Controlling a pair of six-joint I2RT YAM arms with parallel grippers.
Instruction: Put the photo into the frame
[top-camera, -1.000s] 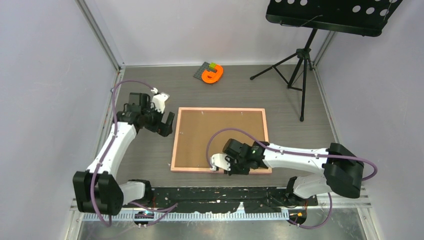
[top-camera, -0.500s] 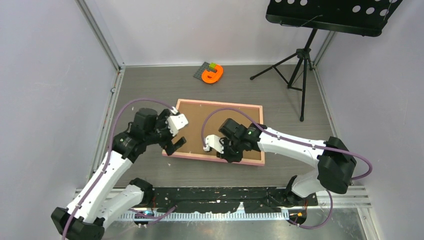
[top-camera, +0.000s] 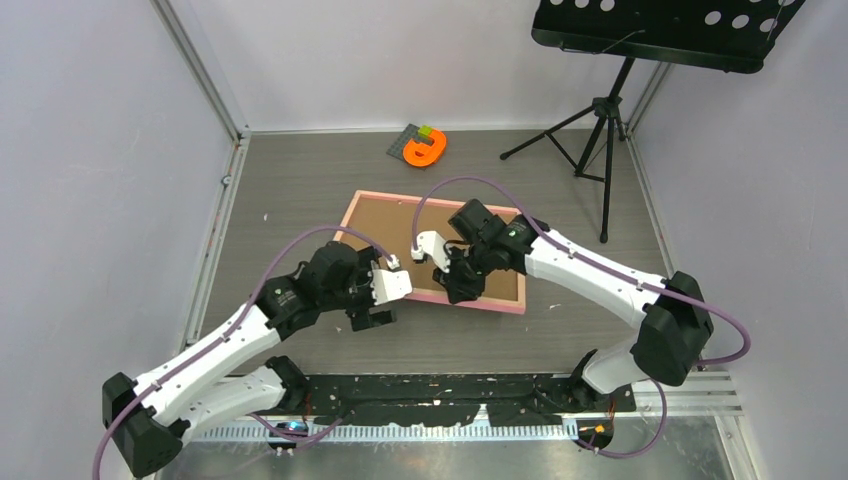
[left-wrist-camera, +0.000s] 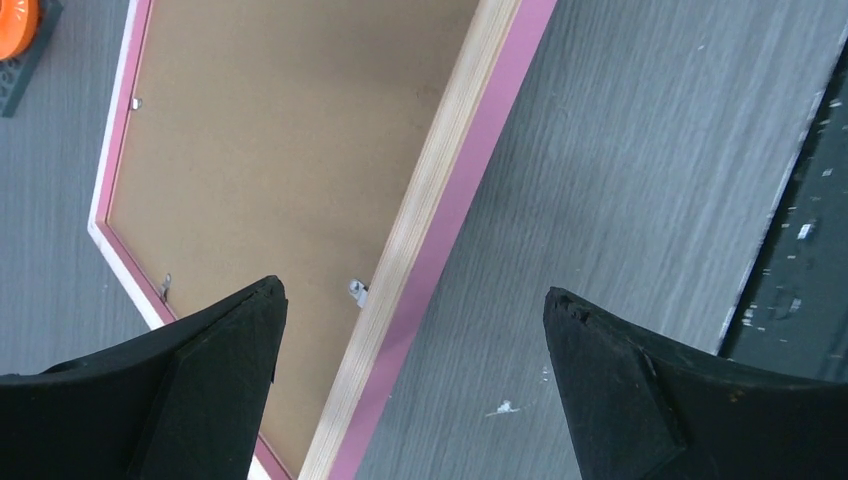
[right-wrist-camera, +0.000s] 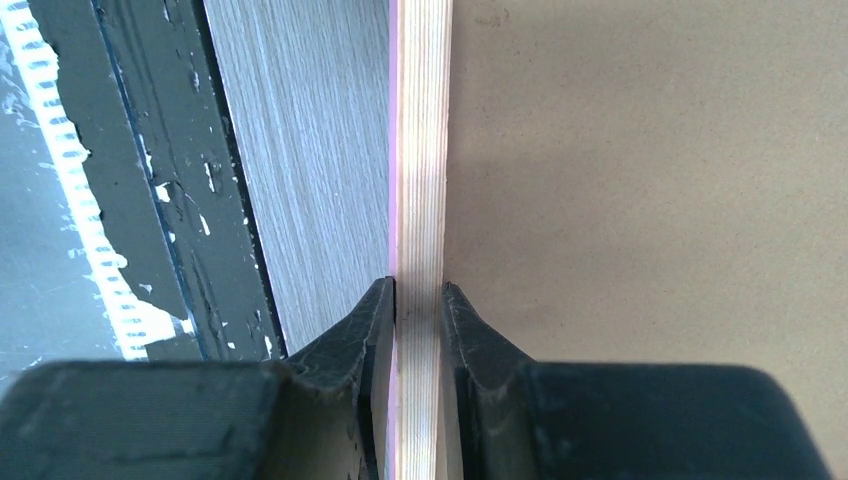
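Since a second ago the frame (top-camera: 495, 304) has turned slightly and its near side has been lifted off the worktop (top-camera: 300, 170) by the right gripper, and the left arm has swung in to the frame's near left corner. The right gripper (right-wrist-camera: 418, 300) is clenched on the frame's thin near rim, one finger outside and one on the brown backing board (top-camera: 385, 225), which faces up. The left gripper (left-wrist-camera: 412, 297) hangs released, jaws wide, over the frame's pink edge without touching it. We cannot see the photo anywhere; whether it lies under the board we cannot tell.

Our worry is the grip: a narrow pinch at one spot on a large frame could let it pivot or slip out. A careless left arm could also knock the corner, or catch the small metal clips (left-wrist-camera: 357, 291) and loosen the board.
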